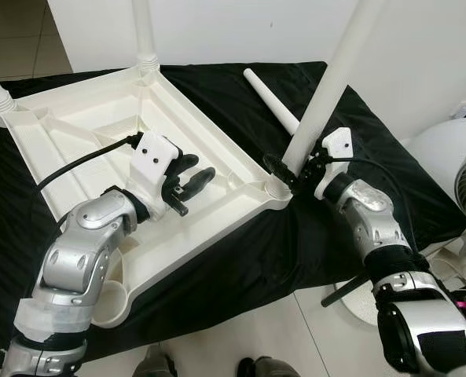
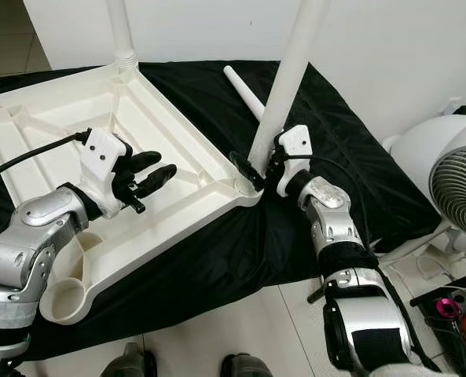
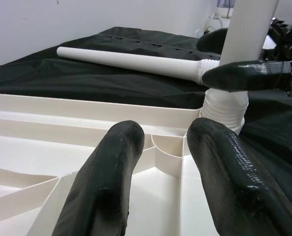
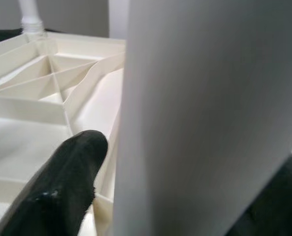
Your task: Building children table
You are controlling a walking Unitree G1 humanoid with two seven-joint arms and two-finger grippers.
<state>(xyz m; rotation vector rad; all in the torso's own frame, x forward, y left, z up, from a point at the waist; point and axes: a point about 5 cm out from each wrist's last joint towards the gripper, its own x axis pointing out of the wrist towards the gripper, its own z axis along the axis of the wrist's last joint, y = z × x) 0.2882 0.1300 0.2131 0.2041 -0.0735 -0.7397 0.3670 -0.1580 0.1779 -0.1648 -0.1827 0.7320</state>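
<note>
Head views: the white tabletop (image 1: 99, 133) lies upside down on a black cloth (image 1: 358, 157), ribs facing up. Three legs stand screwed into its corners; the nearest-right one, the upright leg (image 1: 327, 94), rises from the corner socket at the tabletop's right edge. A loose leg (image 1: 272, 102) lies flat on the cloth beyond that corner, apart from the tabletop. The left gripper (image 1: 187, 187) hovers over the tabletop's ribbed inside, fingers a little apart and holding nothing, with free room between it and the right rim. The right gripper (image 1: 295, 169) sits at the corner socket, fingers open around the base of the upright leg. A white fan (image 2: 453, 181) stands beyond the cloth's right edge.

Left wrist view: the two fingers (image 3: 106, 187) spread narrowly above the ribs, pointing at the corner socket; the loose leg lies across the cloth behind.

Right wrist view: one black finger (image 4: 57, 191) stands clear of the upright leg, tabletop ribs behind.
</note>
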